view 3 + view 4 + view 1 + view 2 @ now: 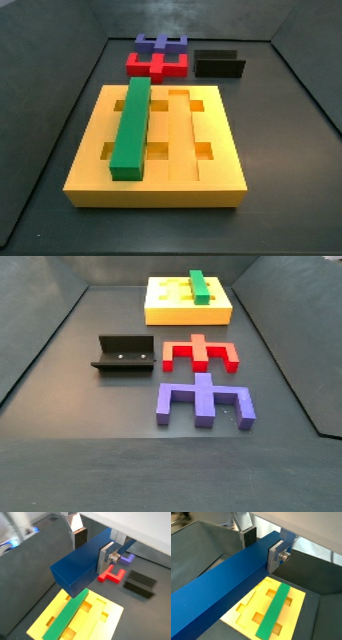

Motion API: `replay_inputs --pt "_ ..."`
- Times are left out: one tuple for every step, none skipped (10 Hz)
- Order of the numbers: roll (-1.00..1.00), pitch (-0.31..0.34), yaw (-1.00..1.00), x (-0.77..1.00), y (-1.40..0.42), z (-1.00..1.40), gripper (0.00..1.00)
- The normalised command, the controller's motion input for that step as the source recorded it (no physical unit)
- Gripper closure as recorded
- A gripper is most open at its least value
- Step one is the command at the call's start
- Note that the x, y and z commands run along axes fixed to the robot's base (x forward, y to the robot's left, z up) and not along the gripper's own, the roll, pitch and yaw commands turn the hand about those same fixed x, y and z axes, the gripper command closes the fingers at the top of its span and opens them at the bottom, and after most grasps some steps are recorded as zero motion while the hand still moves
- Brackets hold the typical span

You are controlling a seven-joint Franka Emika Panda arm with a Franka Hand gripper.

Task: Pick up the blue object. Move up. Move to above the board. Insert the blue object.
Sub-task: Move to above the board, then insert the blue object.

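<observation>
The board (201, 185) is the biggest thing here — a thick yellow slab lying toward one end of the table (80, 366), with long grooves and rectangular cut-outs across its top. One outer groove already carries the green bar (132, 125), laid lengthwise; the grooves beside it look empty, their cut-outs open.

The blue object (224, 582) is not on the table at all. Both wrist views show it clamped between the fingers (107, 556) of the gripper (92, 546), the silver plates pressed to its two long faces, so the gripper is closed on it and holding it well above the board. Neither side view catches the gripper or the bar.

What the next move turns on: in a wrist view the board lies below the bar and partly off to one side, and the bar's long axis seems to run roughly along the grooves — parallel to the green bar. Likely it needs centring over a free groove, then lowering.

Near the far end sit the purple block (203, 402), the red block (201, 353) and the fixture (123, 353), the red block close to the board.
</observation>
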Motion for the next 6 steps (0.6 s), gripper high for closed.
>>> replay_inputs --pt "0.16 0.256 0.68 0.1 -0.04 0.02 1.0" --pt "0.16 0.227 0.51 0.1 -0.04 0.02 1.0" --pt "0.14 0.15 0.2 0.08 -0.03 0.02 1.0" --pt "-0.03 -0.031 0.0 0.0 0.0 -0.09 1.0" --pt "-0.03 -0.009 0.0 0.0 0.0 -0.05 1.0" --pt "-0.02 -0.071 -0.01 0.12 -0.05 -0.31 1.0"
